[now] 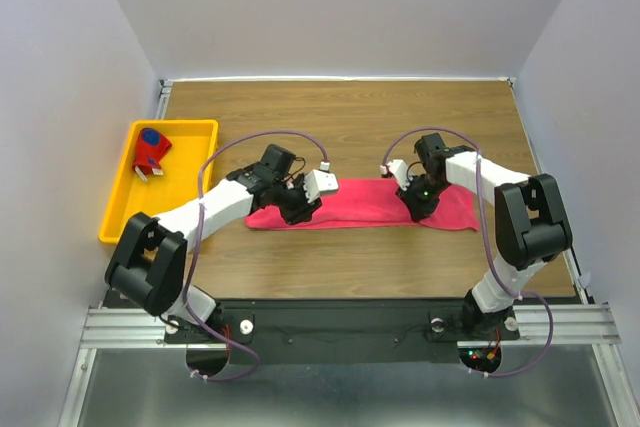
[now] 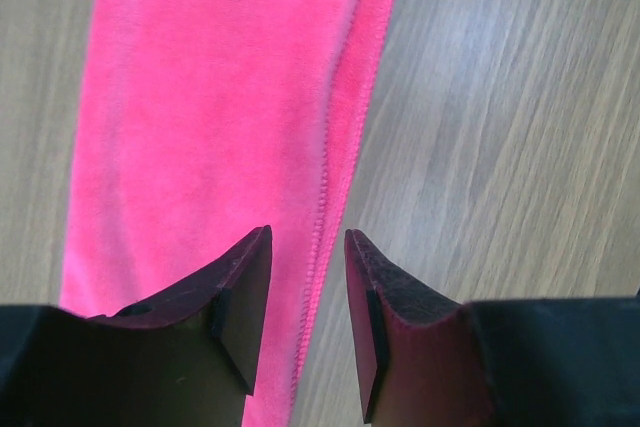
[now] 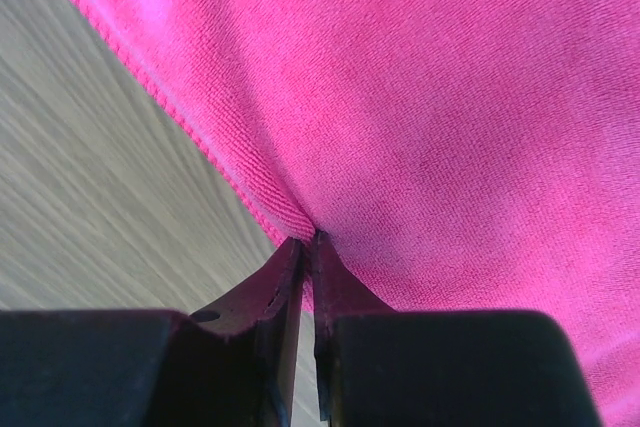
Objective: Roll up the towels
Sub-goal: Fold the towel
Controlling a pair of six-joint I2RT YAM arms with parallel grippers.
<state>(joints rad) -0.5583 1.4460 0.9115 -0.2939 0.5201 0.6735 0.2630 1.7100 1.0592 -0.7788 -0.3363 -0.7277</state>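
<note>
We see white shells on the long links of the left arm (image 1: 215,209) and right arm (image 1: 468,169), bulky black housings at the joints, and a purple cable (image 1: 260,135) looping along each; the left gripper (image 2: 308,237) has black wedge-tipped fingers (image 2: 240,297)

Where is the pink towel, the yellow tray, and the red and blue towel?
pink towel (image 1: 360,202): top view, its middle.
yellow tray (image 1: 145,197): top view, its bare floor.
red and blue towel (image 1: 152,147): top view, its middle, inside the tray.

Tray (image 1: 128,211) lies left of towel (image 1: 365,204).
</note>
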